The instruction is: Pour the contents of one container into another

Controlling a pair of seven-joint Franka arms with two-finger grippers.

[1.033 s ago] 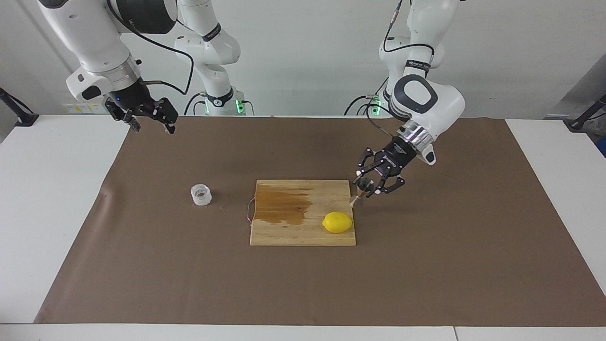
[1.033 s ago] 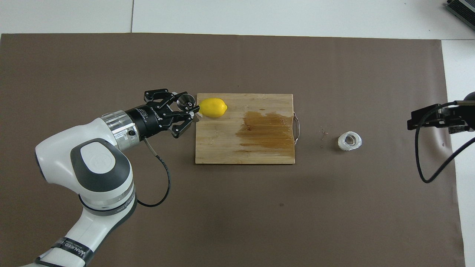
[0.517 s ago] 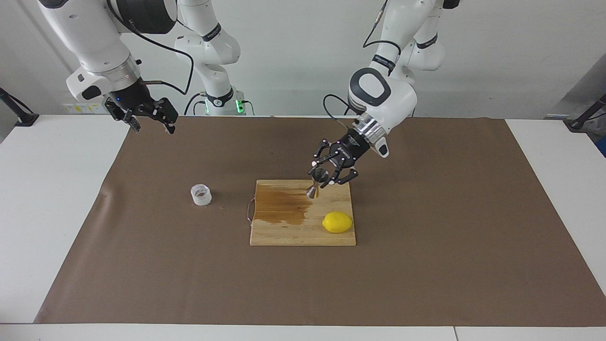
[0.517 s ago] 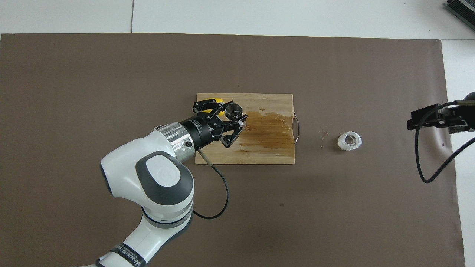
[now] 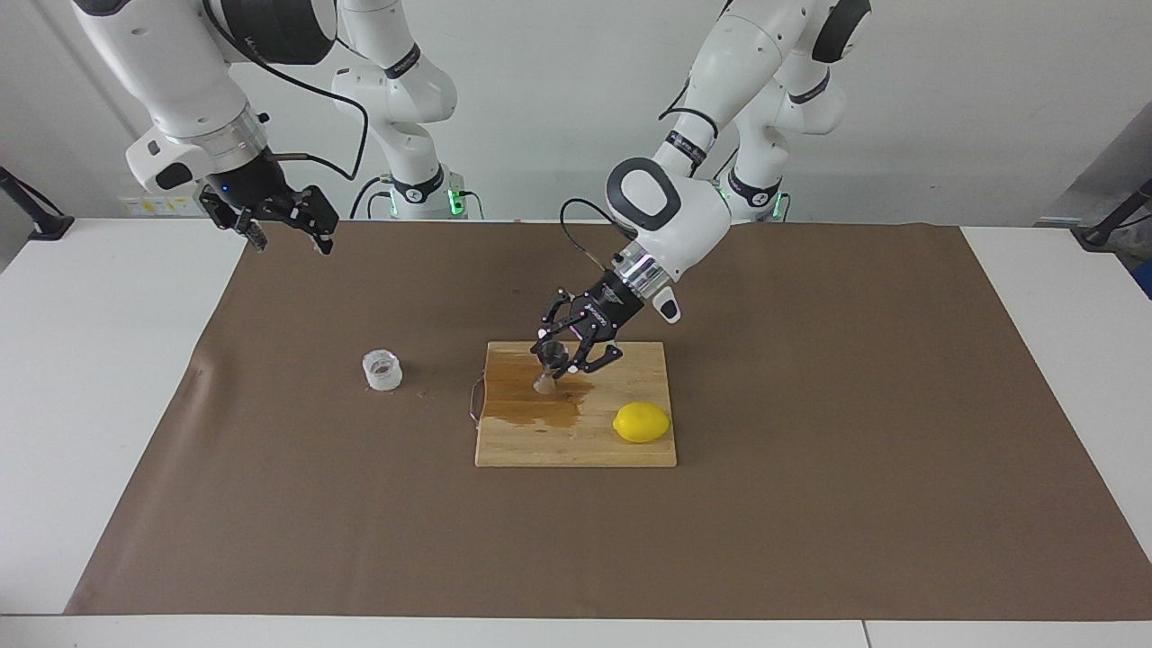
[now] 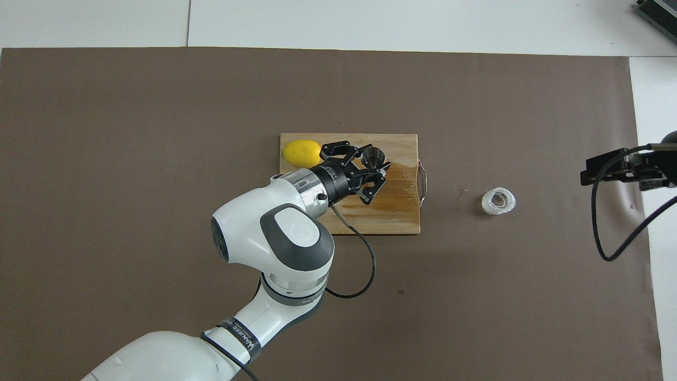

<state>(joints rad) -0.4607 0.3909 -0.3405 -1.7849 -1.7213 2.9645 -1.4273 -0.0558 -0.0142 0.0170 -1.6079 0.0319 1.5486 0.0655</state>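
Pour not yet begun: left gripper [image 5: 565,349] pinches the small shiny steel hourglass jigger [image 5: 549,364] over the wooden cutting board [image 5: 576,441]; ribbed clear squat cup [image 5: 382,370] sits untouched on brown paper; right gripper [image 5: 286,227] waits, jaws spread.

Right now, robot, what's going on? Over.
Left gripper holds jigger over cutting board. Right gripper waits, open. Cup untouched on mat. Lemon clear of path.

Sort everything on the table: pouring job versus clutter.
Job: clear ribbed cup on the brown mat; steel jigger, shut in the left gripper over the cutting board.
Clutter: lemon. Right gripper waits.
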